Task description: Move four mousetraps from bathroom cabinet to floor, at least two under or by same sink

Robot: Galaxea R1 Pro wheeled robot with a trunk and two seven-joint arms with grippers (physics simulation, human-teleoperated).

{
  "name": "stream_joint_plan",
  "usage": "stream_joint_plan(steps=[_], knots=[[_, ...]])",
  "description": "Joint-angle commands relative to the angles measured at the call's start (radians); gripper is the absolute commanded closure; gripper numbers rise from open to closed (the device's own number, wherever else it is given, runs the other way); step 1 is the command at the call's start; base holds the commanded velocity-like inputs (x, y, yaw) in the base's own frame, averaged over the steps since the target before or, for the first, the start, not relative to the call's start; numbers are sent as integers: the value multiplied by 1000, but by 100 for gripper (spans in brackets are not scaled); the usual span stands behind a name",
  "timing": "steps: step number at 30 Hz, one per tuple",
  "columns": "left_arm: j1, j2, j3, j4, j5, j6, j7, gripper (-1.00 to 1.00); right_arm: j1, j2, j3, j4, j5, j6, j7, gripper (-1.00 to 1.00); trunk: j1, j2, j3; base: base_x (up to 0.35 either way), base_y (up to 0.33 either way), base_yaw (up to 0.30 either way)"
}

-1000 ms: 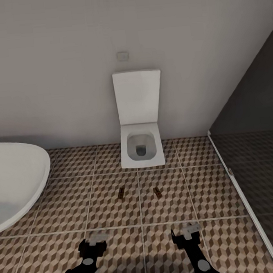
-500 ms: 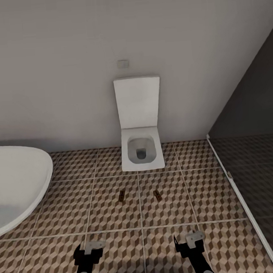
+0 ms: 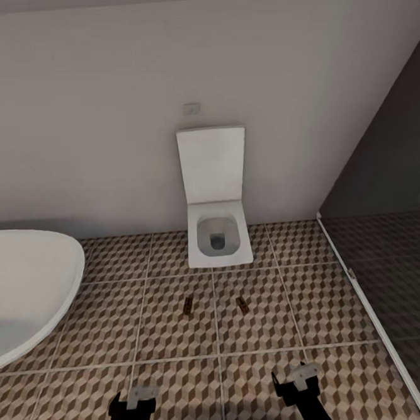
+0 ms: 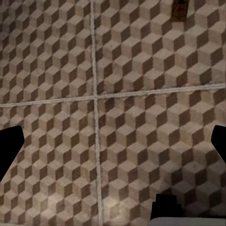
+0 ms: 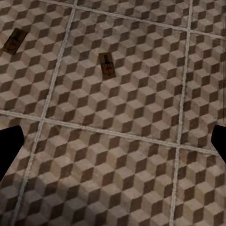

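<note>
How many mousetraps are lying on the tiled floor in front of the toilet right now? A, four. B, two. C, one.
B: two mousetraps lie apart on the floor, one left of the grout line, the other right of it, in front of the toilet.

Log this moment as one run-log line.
scene: bathroom floor | mousetraps: left mousetrap, right mousetrap before toilet | left gripper open | right gripper open

Bathroom floor [image 3: 169, 330] brown-beige-white cube pattern; mousetraps [image 3: 188, 306] tan, dark parts; toilet [image 3: 218, 234] white.
</note>
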Motion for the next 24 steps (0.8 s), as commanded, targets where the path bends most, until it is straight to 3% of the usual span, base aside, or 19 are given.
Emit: stream_joint_plan(steps=[1,8,17,24], knots=[[2,-1,-7,4,0,-11,4,-100,-1,-3,9,3,-7,-8,-3,-100,-4,7,4,0,0,0],[20,1,-5,5,10,-56,4,-100,-1,-8,7,63,-9,-42,4,-100,-31,56,37,0,0,0],[31,2,-5,5,24,-66,5,-100,-1,-3,7,139,-9,-128,5,-100,-65,119,80,0,0,0],[35,4,-5,5,39,-67,5,-100,-1,-1,7,165,-10,-154,6,-100,-92,168,114,0,0,0]])
